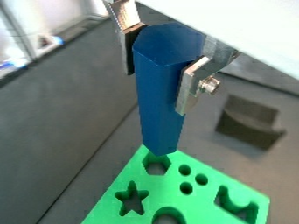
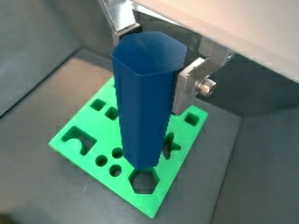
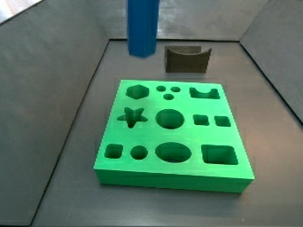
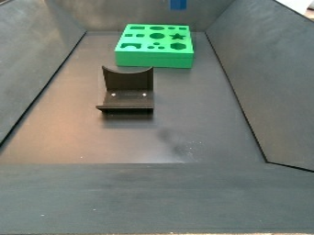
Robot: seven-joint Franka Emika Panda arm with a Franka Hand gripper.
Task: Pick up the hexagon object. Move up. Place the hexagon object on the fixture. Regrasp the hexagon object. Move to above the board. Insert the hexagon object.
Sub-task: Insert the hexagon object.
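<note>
- My gripper (image 1: pixel 156 58) is closed on the hexagon object (image 1: pixel 162 92). In both wrist views the flat silver fingers (image 2: pixel 191 73) press against opposite sides of its upper part.
- The hexagon object (image 2: pixel 145 105) hangs upright from my gripper (image 2: pixel 153 45), long axis vertical, flat solid end facing up between the fingers.
- Its lower end is held above the board (image 1: pixel 216 207), clear of the surface. In both wrist views that end lines up with the hexagonal hole (image 2: pixel 145 181) near one corner of the board (image 2: pixel 84 120).
- In a side view only the lower part of the hexagon object (image 3: pixel 142 27) shows, hanging from the top of the frame above the far edge of the board (image 3: pixel 173 175). My gripper is out of frame there.
- The board lies flat on the dark floor of the enclosure (image 4: pixel 185 128), close to one end wall. Its other openings include a star (image 3: pixel 134 116), circles and squares.
- The fixture (image 3: pixel 186 58) stands on the floor apart from the board, between the board and the back wall in that side view. It carries nothing.
- The fixture (image 4: pixel 127 89) is also visible in a side view, with the board (image 4: pixel 156 47) beyond it.
</note>
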